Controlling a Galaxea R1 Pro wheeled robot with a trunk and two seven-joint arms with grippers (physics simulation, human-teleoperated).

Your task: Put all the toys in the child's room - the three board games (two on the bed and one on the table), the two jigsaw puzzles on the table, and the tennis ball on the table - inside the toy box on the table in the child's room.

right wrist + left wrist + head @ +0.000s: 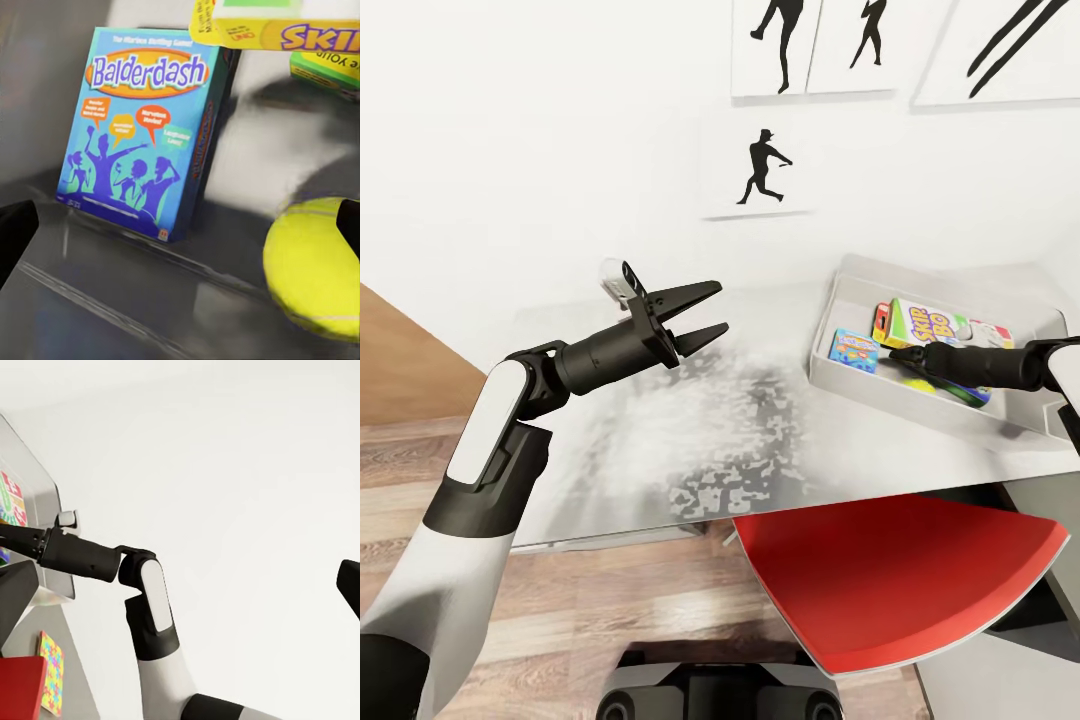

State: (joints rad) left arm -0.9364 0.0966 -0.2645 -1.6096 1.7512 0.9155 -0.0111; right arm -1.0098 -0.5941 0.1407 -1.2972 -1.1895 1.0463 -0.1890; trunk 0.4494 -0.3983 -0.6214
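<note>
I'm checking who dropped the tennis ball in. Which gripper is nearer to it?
Right. The right gripper is inside the toy box beside the tennis ball; the left gripper hovers open over the table, outside the box.

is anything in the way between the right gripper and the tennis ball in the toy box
Nothing visible. The right gripper reaches inside the toy box, and in the right wrist view the tennis ball lies just ahead with open bin floor before it. The Balderdash box stands off to one side, not in the path.
</note>
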